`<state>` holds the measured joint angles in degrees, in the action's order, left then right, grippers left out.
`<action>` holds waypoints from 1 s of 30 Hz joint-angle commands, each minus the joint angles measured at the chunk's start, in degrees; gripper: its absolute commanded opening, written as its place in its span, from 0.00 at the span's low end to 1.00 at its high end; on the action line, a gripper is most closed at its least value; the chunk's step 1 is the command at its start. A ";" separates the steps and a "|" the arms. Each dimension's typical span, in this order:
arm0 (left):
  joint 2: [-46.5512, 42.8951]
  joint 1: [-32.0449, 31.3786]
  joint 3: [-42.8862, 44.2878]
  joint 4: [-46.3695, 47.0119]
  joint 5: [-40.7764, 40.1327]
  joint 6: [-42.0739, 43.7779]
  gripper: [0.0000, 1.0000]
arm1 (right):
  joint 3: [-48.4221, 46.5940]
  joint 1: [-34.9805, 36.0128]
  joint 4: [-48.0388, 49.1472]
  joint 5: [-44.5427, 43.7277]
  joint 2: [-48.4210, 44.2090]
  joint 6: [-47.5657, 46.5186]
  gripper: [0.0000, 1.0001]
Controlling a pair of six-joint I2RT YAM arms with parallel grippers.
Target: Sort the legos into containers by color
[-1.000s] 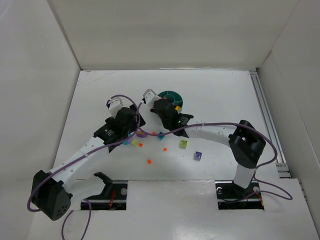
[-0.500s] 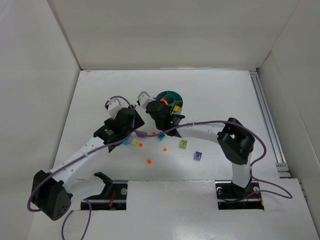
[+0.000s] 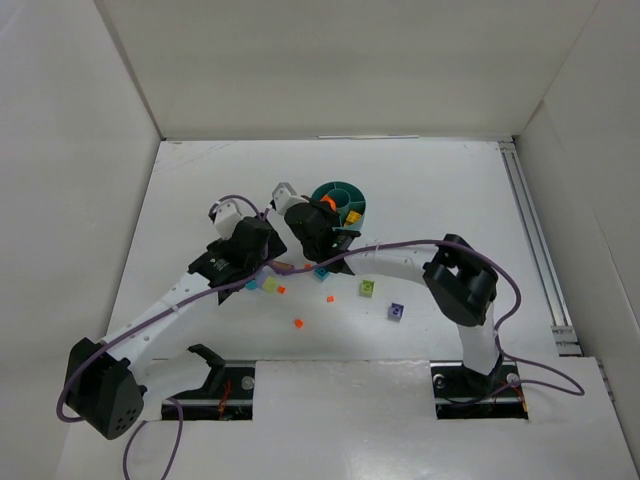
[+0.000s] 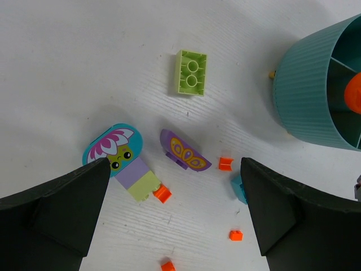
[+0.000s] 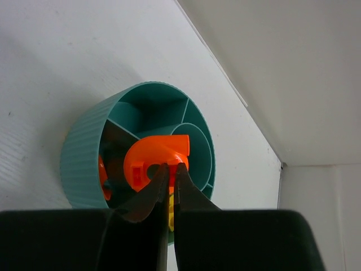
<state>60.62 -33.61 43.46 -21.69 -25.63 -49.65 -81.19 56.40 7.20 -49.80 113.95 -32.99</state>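
Over the round teal plastic dish (image 5: 84,148), in the middle of the right wrist view, our right hand (image 5: 170,179) is pinched almost shut on a curved orange plastic lego piece (image 5: 152,158). We hold it by its lower edge, so it hangs free above the cups and can drop straight down. Another orange bit (image 5: 103,176) shows in the wedge at the left side of the dish, so we think that is the orange spot. We cannot tell if our piece hangs over that wedge or over the middle cup.

Low in the left wrist view, our left hand (image 4: 175,164) is wide open above the white desk (image 4: 84,56). Its black fingers (image 4: 56,209) stand on each side of a small bunch of legos. A purple plastic piece with a yellow butterfly (image 4: 183,149), a rounded teal plastic piece with a pink flower (image 4: 113,147) and a tiny orange plastic bit (image 4: 226,164) lie there. A lime green plastic brick (image 4: 190,72) lies alone higher up. We think the wide gap lets the hand come down around one piece without bumping the others.
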 commanded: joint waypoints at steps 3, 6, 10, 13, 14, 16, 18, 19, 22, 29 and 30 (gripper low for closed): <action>-0.50 -1.02 -0.13 1.57 1.72 1.84 1.00 | -2.40 0.90 0.44 -2.49 2.06 -1.46 0.07; 0.02 -1.02 -0.13 2.09 1.72 1.84 1.00 | -2.40 0.90 -0.08 -2.49 2.59 -1.46 0.13; 0.02 -1.02 -0.13 2.09 1.72 1.84 1.00 | -2.40 1.43 -0.60 -2.49 2.59 -1.46 0.24; 0.02 -1.02 -0.66 2.09 1.72 1.84 1.00 | -2.40 1.43 -0.61 -2.49 2.59 -1.46 0.29; 0.02 -1.02 -0.66 2.09 1.72 1.84 1.00 | -2.40 1.43 -0.61 -2.49 1.98 -1.46 0.31; 0.55 -1.02 -0.66 2.62 2.34 1.84 1.00 | -1.87 1.43 -0.61 -1.97 1.45 -1.46 0.35; 0.55 -1.02 -0.66 2.62 2.34 1.84 1.00 | -1.87 1.96 -0.61 -0.65 0.84 -0.93 0.35; 0.55 -1.02 -0.66 2.62 2.86 2.36 1.00 | -1.87 1.96 -0.61 0.13 0.22 -0.93 0.35; 0.55 -1.02 -0.66 3.15 3.57 3.67 1.00 | -0.56 1.96 -1.14 2.25 -2.06 0.21 0.38; 0.55 -1.02 -0.66 5.35 11.10 9.11 1.00 | 3.13 1.96 -1.14 7.70 -11.72 2.58 0.69; 0.55 -1.02 -0.66 7.00 12.26 10.00 1.00 | 3.84 1.96 -1.66 7.70 -12.78 3.54 0.74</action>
<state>61.32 -33.98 42.94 -18.92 -18.76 -44.80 -78.22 56.80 4.34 -45.30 107.00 -31.11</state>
